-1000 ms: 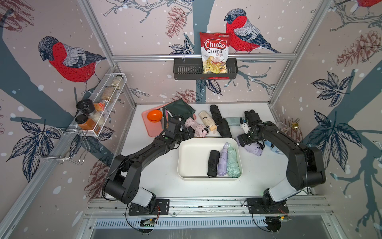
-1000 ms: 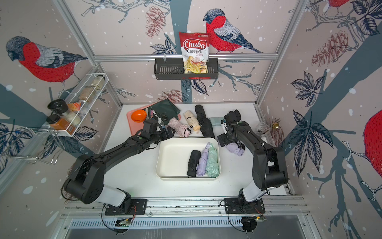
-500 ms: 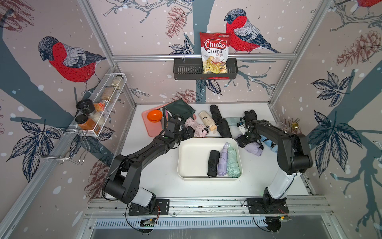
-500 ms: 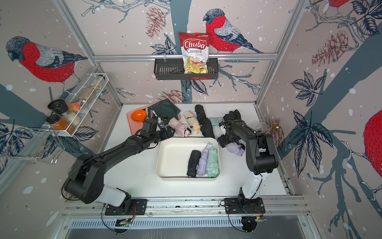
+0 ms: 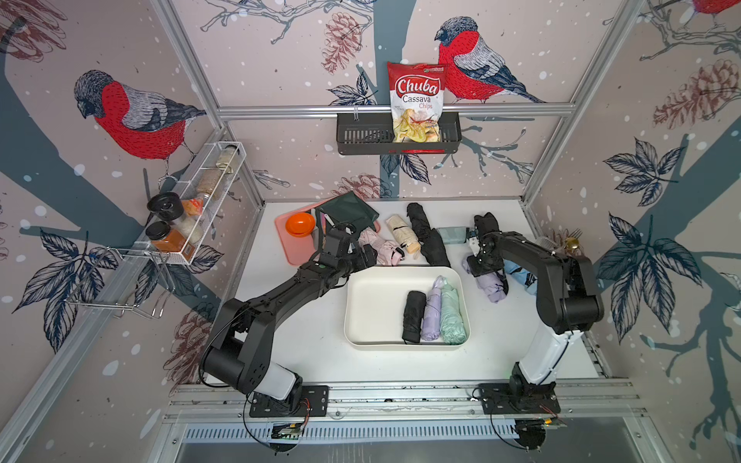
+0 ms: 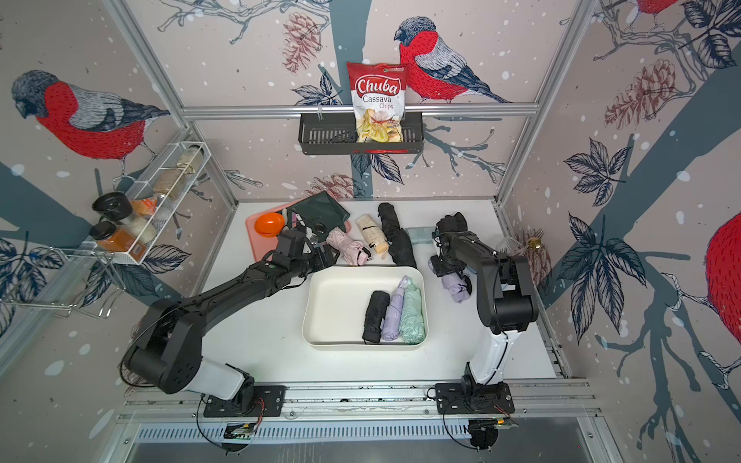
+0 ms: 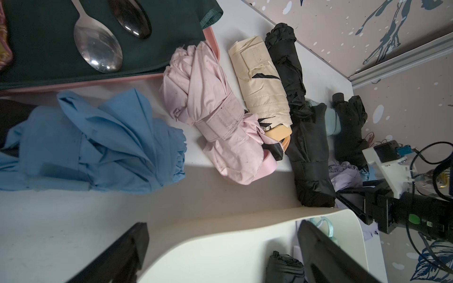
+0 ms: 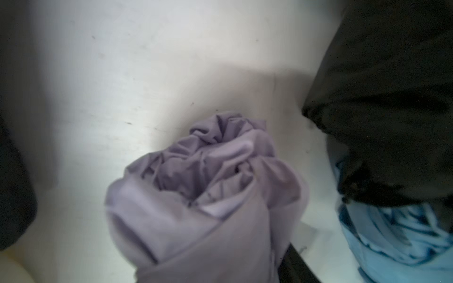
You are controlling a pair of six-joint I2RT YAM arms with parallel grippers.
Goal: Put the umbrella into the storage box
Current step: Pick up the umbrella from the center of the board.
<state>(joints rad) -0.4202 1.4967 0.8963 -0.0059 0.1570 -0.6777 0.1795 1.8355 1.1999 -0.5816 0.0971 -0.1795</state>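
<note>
The off-white storage box (image 5: 353,308) (image 6: 316,312) sits mid-table with three folded umbrellas in it: black, lilac and mint. A lilac umbrella (image 5: 494,288) (image 6: 457,289) (image 8: 196,191) lies on the table right of the box. My right gripper (image 5: 483,267) (image 6: 444,267) (image 8: 208,257) is down over its far end and closing on it; the fabric fills the jaws, and only one black finger (image 8: 296,265) shows. My left gripper (image 5: 363,256) (image 6: 325,256) (image 7: 220,254) hangs open over the box's back left corner, holding nothing.
Behind the box lie pink (image 5: 379,249), cream (image 5: 403,234) and black (image 5: 427,236) umbrellas; another black one (image 5: 487,223) and a blue one (image 5: 520,275) crowd the right gripper. A blue umbrella (image 7: 98,147) lies by the left gripper. A pink tray (image 5: 288,248) holds an orange bowl, cloth and spoons.
The right gripper is closing on the lilac umbrella, and the right arm's elbow has swung from out toward the right wall to nearer its base. The left arm has not moved.
</note>
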